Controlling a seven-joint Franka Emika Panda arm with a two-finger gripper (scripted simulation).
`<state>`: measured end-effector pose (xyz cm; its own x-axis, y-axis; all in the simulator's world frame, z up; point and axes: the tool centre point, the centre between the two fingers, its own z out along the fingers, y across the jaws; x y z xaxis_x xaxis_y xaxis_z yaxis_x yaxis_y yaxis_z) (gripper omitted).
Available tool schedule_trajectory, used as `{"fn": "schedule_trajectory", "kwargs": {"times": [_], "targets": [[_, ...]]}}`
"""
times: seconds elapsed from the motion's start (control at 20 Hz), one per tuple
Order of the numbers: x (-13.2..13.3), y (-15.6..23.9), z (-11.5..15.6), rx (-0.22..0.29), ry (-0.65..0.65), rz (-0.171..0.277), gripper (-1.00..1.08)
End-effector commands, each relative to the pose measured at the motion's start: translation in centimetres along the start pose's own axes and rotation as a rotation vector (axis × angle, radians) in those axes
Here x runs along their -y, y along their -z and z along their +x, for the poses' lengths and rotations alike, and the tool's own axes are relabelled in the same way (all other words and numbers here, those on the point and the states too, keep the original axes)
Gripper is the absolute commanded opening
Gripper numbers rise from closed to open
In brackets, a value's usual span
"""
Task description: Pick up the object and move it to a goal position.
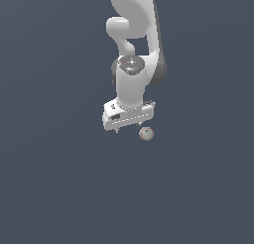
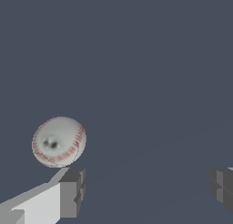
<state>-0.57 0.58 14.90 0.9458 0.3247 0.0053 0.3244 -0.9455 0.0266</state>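
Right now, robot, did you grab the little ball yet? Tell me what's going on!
Gripper open, holding nothing. Ball not grabbed yet, sitting just off one fingertip, outside the gap. Nothing else in the way.

Ball [image 1: 146, 134] on slate-grey floor [image 1: 59, 188]

Ball [image 2: 58, 141] just beside tool [image 2: 145, 191] finger; surroundings open.

The arm [image 1: 136, 34] and both fingers [image 2: 70, 191] are cut off by picture edges.
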Motion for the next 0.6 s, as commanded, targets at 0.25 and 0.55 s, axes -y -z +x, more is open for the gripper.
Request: {"fn": "schedule_trajectory", "kwargs": {"times": [0.25,0.55], "targets": [[3.1,-1.7,0.1,0.003,0.264,0.006,1.0],[5.7,-2.9,0.0,0.002,0.477,0.013,1.0]]}}
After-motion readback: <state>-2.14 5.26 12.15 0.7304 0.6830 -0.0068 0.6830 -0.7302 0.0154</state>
